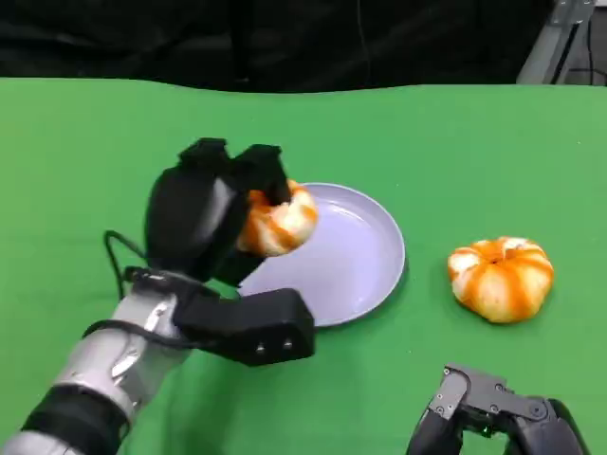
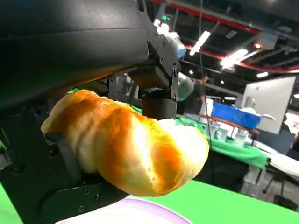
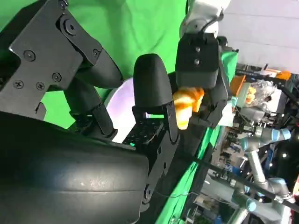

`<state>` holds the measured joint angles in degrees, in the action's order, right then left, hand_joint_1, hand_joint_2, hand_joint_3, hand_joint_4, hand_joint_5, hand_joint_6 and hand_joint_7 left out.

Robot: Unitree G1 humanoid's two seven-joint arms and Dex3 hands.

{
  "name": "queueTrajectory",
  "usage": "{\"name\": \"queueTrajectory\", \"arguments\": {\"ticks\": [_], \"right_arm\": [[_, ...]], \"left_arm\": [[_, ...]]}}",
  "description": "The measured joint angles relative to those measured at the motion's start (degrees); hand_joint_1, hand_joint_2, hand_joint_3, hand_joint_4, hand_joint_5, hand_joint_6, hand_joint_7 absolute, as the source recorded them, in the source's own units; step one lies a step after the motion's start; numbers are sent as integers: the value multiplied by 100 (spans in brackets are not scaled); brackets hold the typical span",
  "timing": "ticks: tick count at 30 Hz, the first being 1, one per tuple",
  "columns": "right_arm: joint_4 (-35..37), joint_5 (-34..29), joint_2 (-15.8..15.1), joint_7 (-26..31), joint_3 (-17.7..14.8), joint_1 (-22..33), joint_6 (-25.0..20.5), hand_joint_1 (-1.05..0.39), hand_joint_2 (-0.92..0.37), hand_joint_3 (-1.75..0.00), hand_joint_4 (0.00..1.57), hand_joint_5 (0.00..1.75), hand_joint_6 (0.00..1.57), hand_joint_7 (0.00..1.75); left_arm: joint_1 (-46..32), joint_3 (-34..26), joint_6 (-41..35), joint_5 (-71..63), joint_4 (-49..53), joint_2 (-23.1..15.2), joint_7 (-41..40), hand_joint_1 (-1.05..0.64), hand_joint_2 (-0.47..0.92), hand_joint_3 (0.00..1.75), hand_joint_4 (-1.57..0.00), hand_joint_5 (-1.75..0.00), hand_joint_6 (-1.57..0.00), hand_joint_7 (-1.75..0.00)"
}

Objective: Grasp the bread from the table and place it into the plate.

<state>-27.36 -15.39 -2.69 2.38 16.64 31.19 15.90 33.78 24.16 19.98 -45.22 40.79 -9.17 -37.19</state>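
Note:
My left hand [image 1: 213, 218] grips an orange-and-white bread roll [image 1: 280, 221] and holds it over the left edge of the pale lavender plate [image 1: 356, 256]. In the left wrist view the roll [image 2: 126, 144] sits between the black fingers [image 2: 159, 100] with the plate's rim [image 2: 121, 210] just below it. A second roll [image 1: 500, 277] lies on the green table to the right of the plate. My right hand [image 1: 498, 417] is raised at the front right, fingers apart, holding nothing. The right wrist view shows its fingers [image 3: 152, 88] spread, and the left hand [image 3: 198, 60] with the held roll [image 3: 187, 105] beyond them.
The green table [image 1: 85, 152] stretches wide around the plate, with a dark backdrop beyond its far edge. A grey stand leg [image 1: 555, 38] rises at the back right. The left wrist view shows a person [image 2: 201, 93] and lab benches [image 2: 233, 135] in the distance.

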Motion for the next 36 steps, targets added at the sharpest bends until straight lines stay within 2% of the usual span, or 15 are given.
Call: {"name": "queueTrajectory", "arguments": {"ticks": [2, 3, 5, 9, 10, 11, 12, 13, 14, 16, 19, 24, 32, 36], "right_arm": [[-1, -30, 1, 27, 17, 36, 0, 0, -17, -164, 83, 174, 84, 143], [-2, -36, 2, 42, 23, 41, 0, 0, -17, -165, 83, 174, 84, 142], [-10, -53, 2, 94, 28, 78, 0, 1, -17, -165, 83, 174, 83, 142], [-16, -73, 2, 150, 34, 115, 0, 1, -17, -165, 83, 174, 83, 142], [-16, -74, 2, 160, 34, 117, 0, 1, -17, -166, 84, 174, 84, 143], [-19, -75, 1, 171, 35, 127, 0, 1, -17, -166, 84, 174, 84, 143], [-20, -75, -3, 172, 40, 135, 0, 1, -17, -167, 84, 174, 84, 144], [-21, -69, -5, 172, 46, 148, 0, 1, -17, -167, 84, 174, 83, 144], [-23, -59, -9, 171, 53, 164, 0, 1, -17, -168, 83, 174, 83, 145], [-23, -9, -12, 170, 74, 205, 0, 0, -16, -168, 83, 173, 84, 145], [-23, 27, -13, 170, 92, 208, 0, 0, -16, -169, 84, 173, 84, 145], [-23, 24, -19, 173, 94, 200, 0, 0, -16, -168, 85, 174, 83, 144], [-23, 24, -26, 172, 93, 165, -1, 1, -17, -167, 85, 174, 83, 144], [-23, 25, -31, 166, 93, 142, -2, 1, -17, -167, 85, 175, 83, 145]], "left_arm": [[219, 89, -81, 11, 264, 137, 256, -10, 13, 150, -101, -175, -82, -175], [292, 117, -140, 18, 351, 197, 389, -13, 23, 134, -95, -175, -83, -154], [414, 135, -384, 117, 390, 324, 936, -15, 30, 124, -92, -175, -84, -142], [533, 135, -755, 247, 344, 426, 1639, -16, 32, 120, -91, -175, -84, -138], [534, 134, -779, 254, 321, 431, 1685, -33, 62, 68, -38, -107, -40, -82], [546, 144, -941, 269, 247, 447, 1930, -41, 76, 41, -19, -78, -26, -58], [573, 181, -1217, 279, 169, 479, 2335, -50, 84, 29, -10, -51, -14, -44], [583, 251, -1523, 277, 56, 508, 2773, -56, 88, 23, -5, -35, -8, -37], [588, 334, -1822, 257, -59, 536, 3171, -61, 90, 20, -2, -21, -3, -30], [587, 471, -2228, 184, -265, 586, 3625, -71, 92, 24, 0, -6, -1, -19], [612, 633, -2573, 75, -501, 629, 3947, -79, 92, 32, 0, -1, 0, -9], [675, 864, -2885, -85, -599, 550, 4407, -84, 92, 34, 0, 0, -3, -9], [674, 952, -2913, -23, -621, 318, 4767, -83, 92, 33, -1, -1, -5, -11], [596, 864, -2861, 73, -1089, 124, 4830, -80, 92, 32, -4, -2, -7, -11]]}}
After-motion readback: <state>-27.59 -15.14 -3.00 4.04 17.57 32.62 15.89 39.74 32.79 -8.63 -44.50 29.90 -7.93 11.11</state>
